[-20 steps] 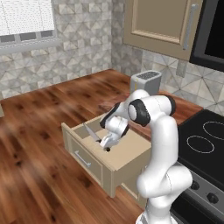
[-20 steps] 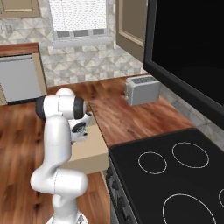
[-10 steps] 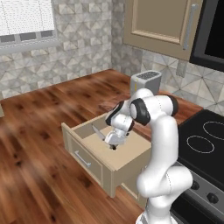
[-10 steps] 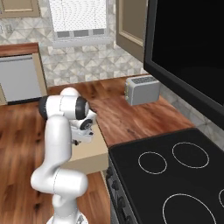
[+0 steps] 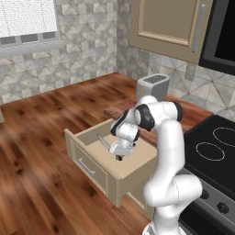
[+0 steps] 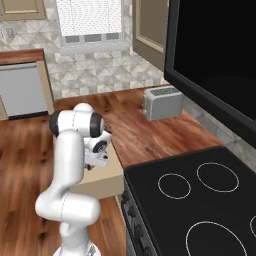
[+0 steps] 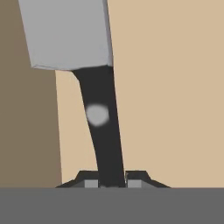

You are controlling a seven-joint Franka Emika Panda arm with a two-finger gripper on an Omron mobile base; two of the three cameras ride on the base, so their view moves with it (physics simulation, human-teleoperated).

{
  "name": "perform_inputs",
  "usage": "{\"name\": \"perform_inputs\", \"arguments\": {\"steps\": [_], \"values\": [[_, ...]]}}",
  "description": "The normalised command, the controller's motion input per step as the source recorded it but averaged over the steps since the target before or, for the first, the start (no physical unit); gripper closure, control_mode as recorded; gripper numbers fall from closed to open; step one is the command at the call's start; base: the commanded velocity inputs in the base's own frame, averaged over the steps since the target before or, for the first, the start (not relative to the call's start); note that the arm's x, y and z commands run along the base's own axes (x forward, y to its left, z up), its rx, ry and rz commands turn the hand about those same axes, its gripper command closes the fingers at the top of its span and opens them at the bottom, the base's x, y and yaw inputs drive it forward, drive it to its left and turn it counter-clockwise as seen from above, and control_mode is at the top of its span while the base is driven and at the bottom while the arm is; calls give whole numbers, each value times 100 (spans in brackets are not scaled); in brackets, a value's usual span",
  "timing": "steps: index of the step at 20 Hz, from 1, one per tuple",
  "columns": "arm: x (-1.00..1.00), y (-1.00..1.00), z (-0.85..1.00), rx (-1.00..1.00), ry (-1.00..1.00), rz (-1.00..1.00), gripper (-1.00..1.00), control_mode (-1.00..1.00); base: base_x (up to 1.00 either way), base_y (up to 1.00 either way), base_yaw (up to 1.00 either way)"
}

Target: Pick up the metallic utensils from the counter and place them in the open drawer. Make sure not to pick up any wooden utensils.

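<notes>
My gripper (image 7: 112,183) is shut on the black handle of a knife (image 7: 103,131), one of the metallic utensils; its silver blade (image 7: 65,30) points away from the hand. In the left base view the gripper (image 5: 120,153) hangs low inside the open drawer (image 5: 94,170), with the blade (image 5: 103,141) slanting up to the left above the beige drawer floor (image 7: 175,87). From the right base view the gripper (image 6: 97,160) sits over the drawer (image 6: 109,174) at the edge of the counter (image 6: 150,135). The wooden utensils are out of view.
A grey toaster (image 5: 153,86) stands on the reddish-brown counter (image 5: 188,114) behind the drawer. A black stove top (image 6: 200,200) lies to the right of the arm. The drawer's front panel with its silver bar handle (image 5: 86,167) juts out over the wooden floor.
The gripper has carried the knife a little to the right and lower into the drawer. Its grip has stayed the same.
</notes>
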Motion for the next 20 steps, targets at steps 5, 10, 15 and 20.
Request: {"name": "perform_inputs", "arguments": {"steps": [5, 10, 15, 20], "values": [[0, 1, -10, -3, 0, -2, 100, -100, 0, 0, 0], [0, 0, 8, -3, 0, 0, -100, -100, 0, 0, 0], [0, 0, 21, -8, 2, 0, -100, -100, 0, 0, 0], [-2, 0, 42, -7, 0, 0, -100, -100, 0, 0, 0]]}}
